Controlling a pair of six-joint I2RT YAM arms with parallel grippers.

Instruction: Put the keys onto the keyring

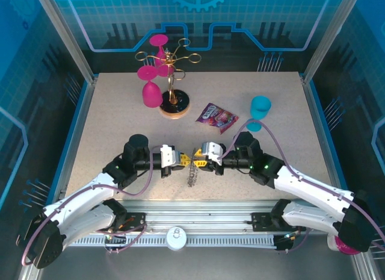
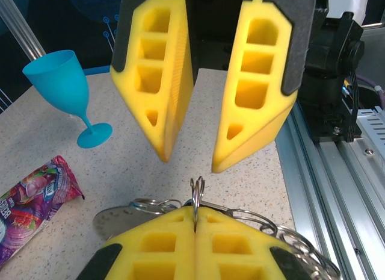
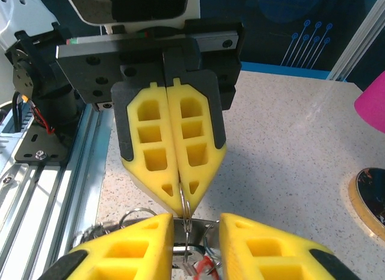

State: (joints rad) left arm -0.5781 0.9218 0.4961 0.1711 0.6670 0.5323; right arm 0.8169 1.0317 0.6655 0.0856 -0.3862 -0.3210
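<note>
The keyring (image 1: 192, 171) hangs between the two grippers near the table's front middle. My left gripper (image 1: 183, 160) is shut on one of its thin silver wire loops (image 2: 196, 189), held upright at its fingertips (image 2: 174, 223). The ring's flat plate (image 2: 114, 220) and other loops (image 2: 301, 241) lie just under the left gripper (image 2: 195, 211). My right gripper (image 3: 197, 226) faces it tip to tip, open, its fingers (image 3: 135, 241) standing either side of the pinched loop (image 3: 187, 205) without touching it. Part of the red key (image 3: 207, 271) shows under the ring plate (image 3: 201, 235) between the right fingers.
A blue goblet (image 1: 260, 111) and a purple snack packet (image 1: 218, 117) stand behind the right arm. At the back left is a gold stand (image 1: 174, 104) with pink goblets (image 1: 150, 90). The metal rail (image 2: 337, 171) runs close along the near table edge.
</note>
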